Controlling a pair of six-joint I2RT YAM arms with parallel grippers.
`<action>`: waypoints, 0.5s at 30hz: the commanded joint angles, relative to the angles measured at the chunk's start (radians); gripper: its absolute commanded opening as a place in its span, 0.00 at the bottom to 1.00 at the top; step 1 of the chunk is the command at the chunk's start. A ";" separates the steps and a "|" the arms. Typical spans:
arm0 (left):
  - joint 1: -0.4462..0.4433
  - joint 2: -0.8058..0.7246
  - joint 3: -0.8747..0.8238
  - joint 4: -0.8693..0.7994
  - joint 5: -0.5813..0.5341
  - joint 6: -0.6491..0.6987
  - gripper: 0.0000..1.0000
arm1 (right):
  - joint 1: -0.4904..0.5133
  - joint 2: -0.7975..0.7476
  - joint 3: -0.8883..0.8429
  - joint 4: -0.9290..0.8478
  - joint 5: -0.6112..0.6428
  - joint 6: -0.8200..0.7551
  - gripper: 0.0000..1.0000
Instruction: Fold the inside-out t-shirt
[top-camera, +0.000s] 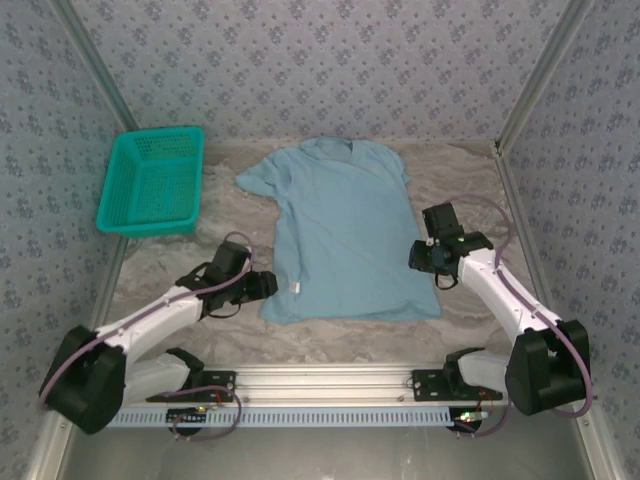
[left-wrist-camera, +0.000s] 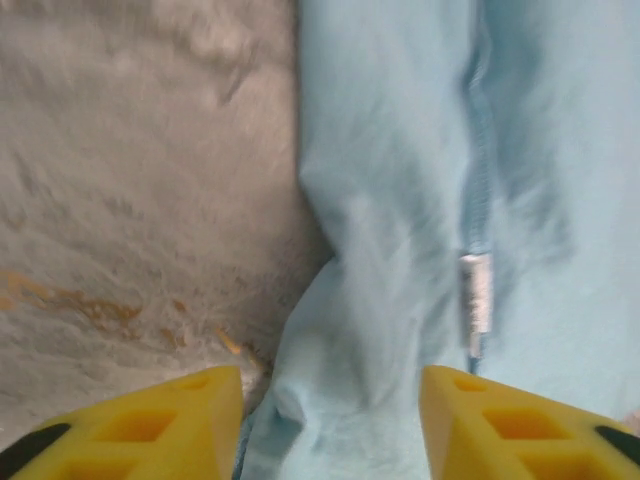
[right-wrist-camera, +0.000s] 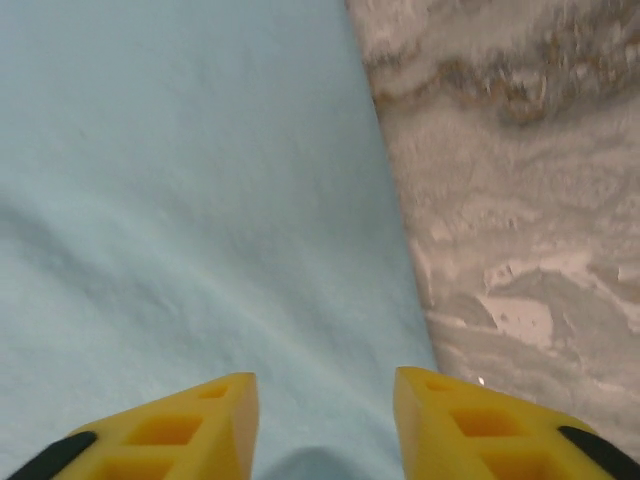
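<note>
The light blue inside-out t-shirt (top-camera: 345, 230) lies spread flat in the middle of the table, collar at the far end and hem toward me. My left gripper (top-camera: 268, 285) sits at the shirt's lower left edge. In the left wrist view it (left-wrist-camera: 330, 385) is open, with rumpled cloth (left-wrist-camera: 390, 250) and a seam with a small white tag (left-wrist-camera: 477, 290) lying between and beyond the yellow fingers (left-wrist-camera: 190, 410). My right gripper (top-camera: 422, 257) is at the shirt's right edge. In the right wrist view it (right-wrist-camera: 325, 385) is open over smooth cloth (right-wrist-camera: 180, 200), gripping nothing.
A teal mesh basket (top-camera: 150, 185) stands at the back left, apart from the shirt. The marbled table top (top-camera: 160, 265) shows on both sides of the shirt. A metal rail (top-camera: 320, 385) carrying the arm bases runs along the near edge. Patterned walls enclose the table.
</note>
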 joint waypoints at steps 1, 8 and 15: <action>-0.016 -0.126 0.046 -0.032 -0.069 0.060 0.61 | 0.002 0.042 0.026 0.096 -0.068 -0.016 0.52; -0.229 0.117 0.242 0.081 0.024 0.356 0.66 | 0.012 0.231 0.099 0.112 -0.133 -0.053 0.57; -0.529 0.455 0.448 0.135 0.021 0.772 0.62 | -0.089 0.197 0.051 0.143 -0.260 -0.038 0.56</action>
